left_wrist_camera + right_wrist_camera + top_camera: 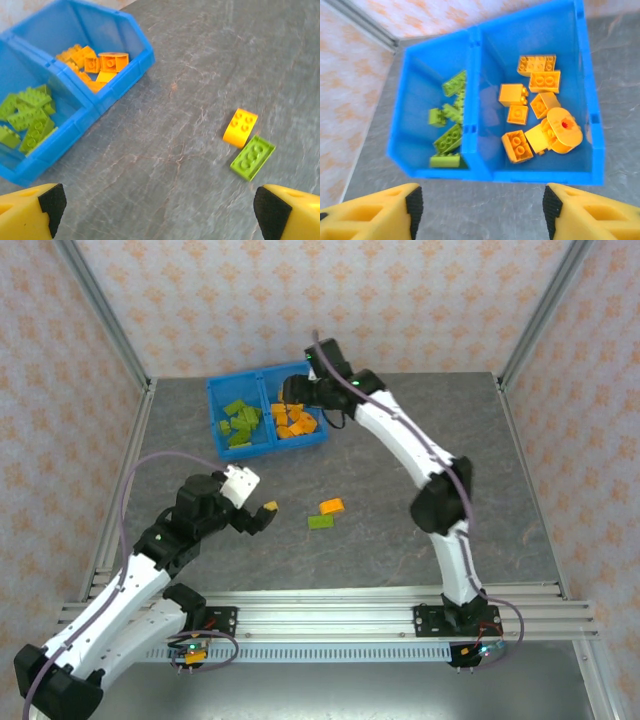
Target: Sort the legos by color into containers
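Blue plastic tray (520,176), two compartments: lime green legos (451,140) in the left one, orange legos (545,81) with a round orange piece (565,131) in the right. Grey bench (200,60): one loose orange brick (240,127) and one loose green brick (252,157), seemingly touching. Left gripper (161,207): jaws spread wide, empty, near that pair. Right gripper (482,206): jaws spread, empty, over the tray's edge.

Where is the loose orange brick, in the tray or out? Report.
Out. The orange brick lies on the table beside a green brick, apart from the blue tray.
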Robot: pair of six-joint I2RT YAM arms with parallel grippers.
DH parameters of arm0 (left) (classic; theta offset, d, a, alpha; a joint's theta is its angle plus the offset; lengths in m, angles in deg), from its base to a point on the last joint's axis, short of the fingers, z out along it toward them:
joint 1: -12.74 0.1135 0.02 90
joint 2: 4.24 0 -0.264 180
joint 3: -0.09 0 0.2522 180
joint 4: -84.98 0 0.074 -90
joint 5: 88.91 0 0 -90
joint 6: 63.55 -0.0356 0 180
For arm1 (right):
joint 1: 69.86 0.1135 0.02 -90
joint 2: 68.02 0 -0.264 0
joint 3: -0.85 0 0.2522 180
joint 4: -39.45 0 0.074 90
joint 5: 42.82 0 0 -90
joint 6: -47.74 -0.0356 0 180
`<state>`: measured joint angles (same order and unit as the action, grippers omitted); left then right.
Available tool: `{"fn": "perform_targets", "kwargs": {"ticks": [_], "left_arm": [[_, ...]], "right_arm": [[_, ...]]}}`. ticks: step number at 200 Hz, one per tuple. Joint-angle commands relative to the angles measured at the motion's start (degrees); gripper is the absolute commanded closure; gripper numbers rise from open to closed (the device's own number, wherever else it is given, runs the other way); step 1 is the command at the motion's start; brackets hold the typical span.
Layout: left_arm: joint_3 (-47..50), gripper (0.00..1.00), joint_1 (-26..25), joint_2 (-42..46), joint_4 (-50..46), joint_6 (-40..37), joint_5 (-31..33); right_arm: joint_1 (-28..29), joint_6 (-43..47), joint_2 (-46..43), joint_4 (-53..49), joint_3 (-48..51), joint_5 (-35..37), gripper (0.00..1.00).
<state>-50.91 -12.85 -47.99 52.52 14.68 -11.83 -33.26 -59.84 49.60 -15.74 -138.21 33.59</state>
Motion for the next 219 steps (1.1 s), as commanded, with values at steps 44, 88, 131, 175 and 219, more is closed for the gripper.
{"fn": "perform_targets", "kwargs": {"ticks": [44, 88, 131, 175, 219], "left_arm": [[-14.3, 0.02, -7.4, -18.3, -6.5, 20.3, -5.1], [-30.6, 0.01, -11.5, -41.0, -23.4, 2.2, -7.4], [-43.1, 0.04, -11.5, -59.6, -29.2, -3.3, -12.5], [-47.6, 0.06, -11.6, -70.2, -26.6, -4.3, -14.4], [-46.0, 0.18, -11.7, -72.7, -21.2, -3.5, -11.9]], "right_arm": [[0.1, 8.4, -43.4, -0.3, 47.7, -1.6, 0.06], [0.1, 3.0, -64.9, -11.3, 65.7, -9.3, 0.01], [0.1, -2.8, -75.4, -15.3, 70.5, -11.8, 0.01], [0.1, -0.5, -74.8, -20.2, 68.4, -12.4, 0.01], [0.1, 0.1, -73.0, -20.5, 68.0, -9.8, 0.01]]}}
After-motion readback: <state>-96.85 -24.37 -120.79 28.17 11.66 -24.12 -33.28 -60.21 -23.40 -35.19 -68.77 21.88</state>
